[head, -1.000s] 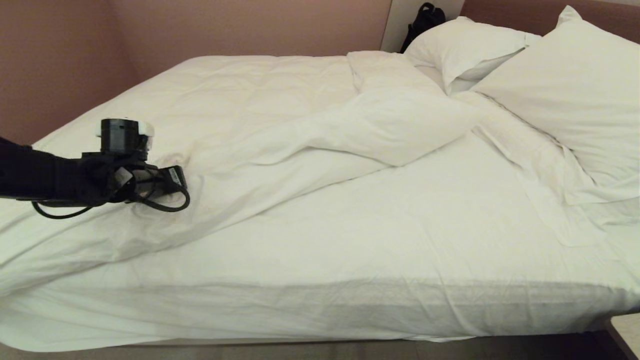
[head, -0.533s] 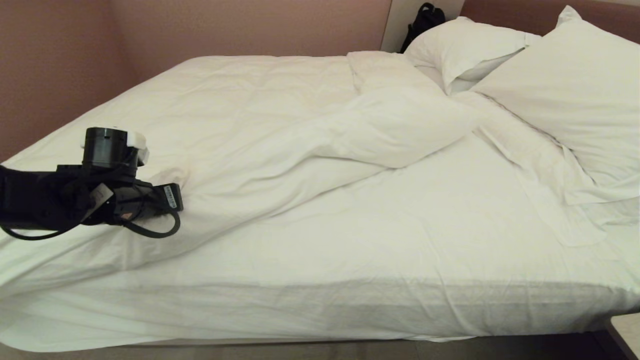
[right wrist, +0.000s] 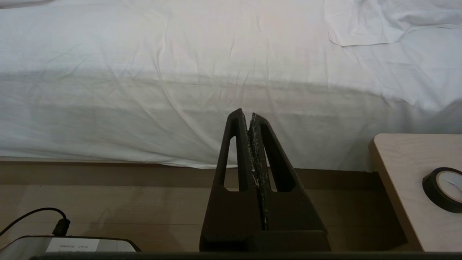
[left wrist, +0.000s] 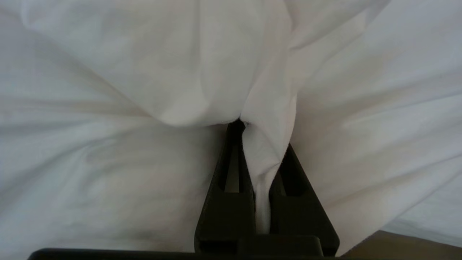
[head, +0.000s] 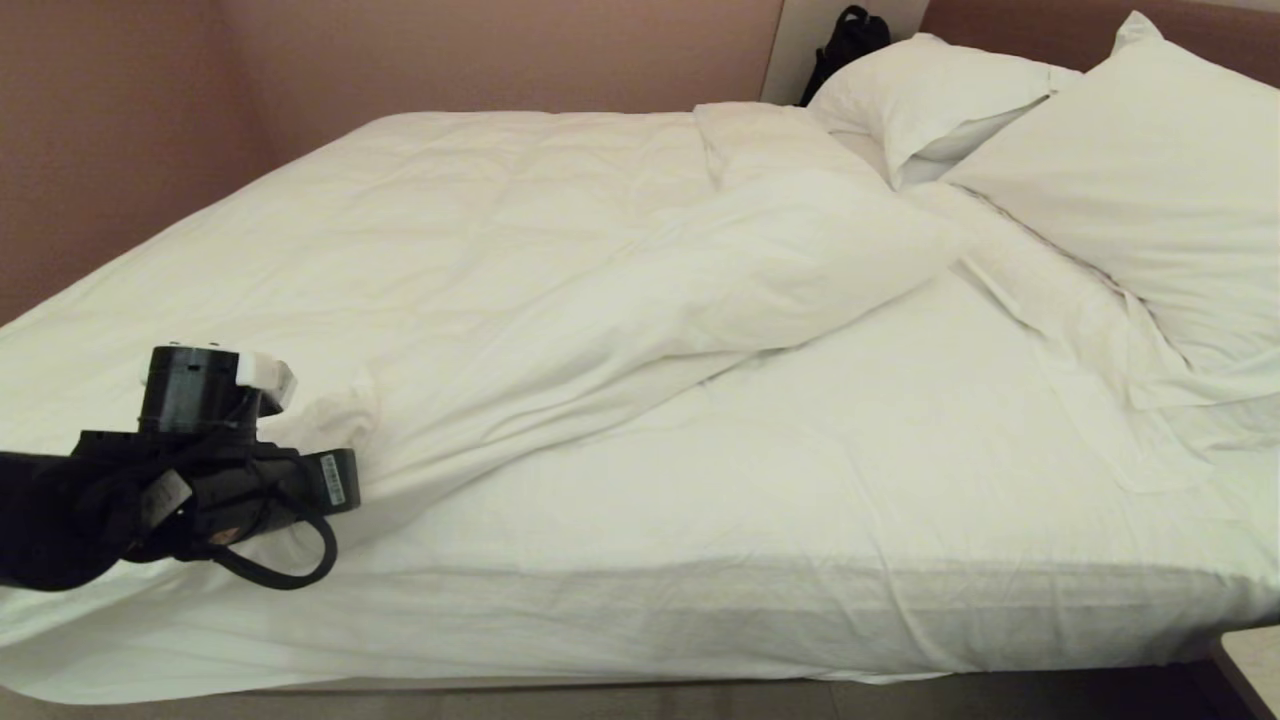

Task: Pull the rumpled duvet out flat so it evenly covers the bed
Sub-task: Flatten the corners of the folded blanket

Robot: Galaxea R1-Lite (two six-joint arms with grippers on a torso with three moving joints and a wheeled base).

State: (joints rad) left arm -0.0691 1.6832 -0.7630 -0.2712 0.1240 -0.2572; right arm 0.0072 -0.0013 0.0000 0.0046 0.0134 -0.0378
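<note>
duvet: rumpled across upper left of the bed, one fold pinched tight in the left gripper at lower left. right gripper: fingers pressed together, empty, by the floor. pillows upper right; pink wall behind; tape roll on side table.

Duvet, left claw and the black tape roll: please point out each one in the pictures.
duvet (head: pixel 560 230), head view, its flat upper face
left claw (left wrist: pixel 254 159), left wrist view, between the tips, pinching fabric
black tape roll (right wrist: pixel 431 187), right wrist view, its outer rim
</note>
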